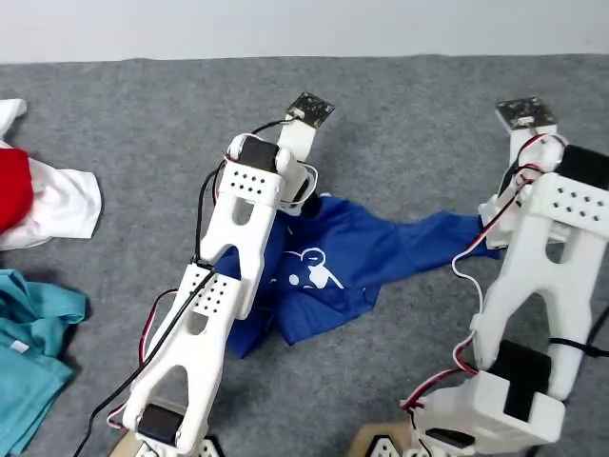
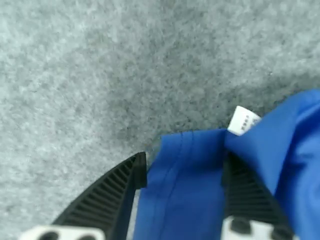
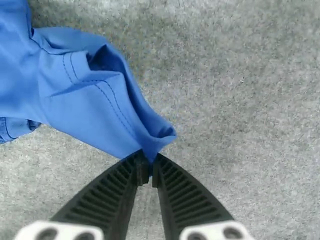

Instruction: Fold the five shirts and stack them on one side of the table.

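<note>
One worktop (image 1: 428,124): grey felt, carrying both arms and every shirt.
Left arm (image 1: 228,276): white, lying across the near part of the blue shirt, its head at the shirt's far edge.
Right arm (image 1: 552,248): white, at the right side, its head down at the shirt's right-hand tip.
Blue shirt (image 1: 362,248): crumpled mid-worktop, white print facing up, one end stretching toward the right arm.
Teal shirt (image 1: 29,343): bunched at the near left edge, well apart from the blue one.
White shirt (image 1: 67,205): at the left edge beyond the teal one, red cloth (image 1: 11,186) against it; one garment or two, I cannot tell.
Left jaws: parted wide, the blue collar edge lying between them, one tip over bare felt.
Right jaws: pinched tight on a fold at the blue shirt's tip.
Tag (image 2: 243,121): small, white, standing up from the collar near the left jaws.
</note>
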`<state>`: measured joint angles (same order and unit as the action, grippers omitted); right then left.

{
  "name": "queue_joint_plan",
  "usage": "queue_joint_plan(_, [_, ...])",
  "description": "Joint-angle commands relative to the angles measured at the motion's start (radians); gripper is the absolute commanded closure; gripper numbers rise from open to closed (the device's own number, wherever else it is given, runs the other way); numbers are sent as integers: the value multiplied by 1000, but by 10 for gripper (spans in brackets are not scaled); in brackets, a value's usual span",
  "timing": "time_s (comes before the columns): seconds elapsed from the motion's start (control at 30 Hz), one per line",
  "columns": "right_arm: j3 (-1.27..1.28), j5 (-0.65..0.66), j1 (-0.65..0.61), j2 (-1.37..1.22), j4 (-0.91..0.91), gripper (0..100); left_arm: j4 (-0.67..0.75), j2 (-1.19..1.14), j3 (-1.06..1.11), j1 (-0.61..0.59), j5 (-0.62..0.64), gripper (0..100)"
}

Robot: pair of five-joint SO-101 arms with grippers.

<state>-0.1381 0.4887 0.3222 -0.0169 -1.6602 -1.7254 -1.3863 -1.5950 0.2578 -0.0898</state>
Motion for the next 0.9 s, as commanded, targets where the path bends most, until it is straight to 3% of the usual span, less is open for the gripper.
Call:
queue_joint_plan(0.0, [-11, 3, 8, 7, 1, 990, 15, 17, -33, -2, -9, 752])
queue_joint_plan(0.4, [-11, 0, 7, 7, -1, 990, -26, 18, 5, -18, -3, 758])
queue_joint_plan(0.87, [-11, 0, 7, 7, -2, 990, -28, 18, 36, -15, -8, 1000])
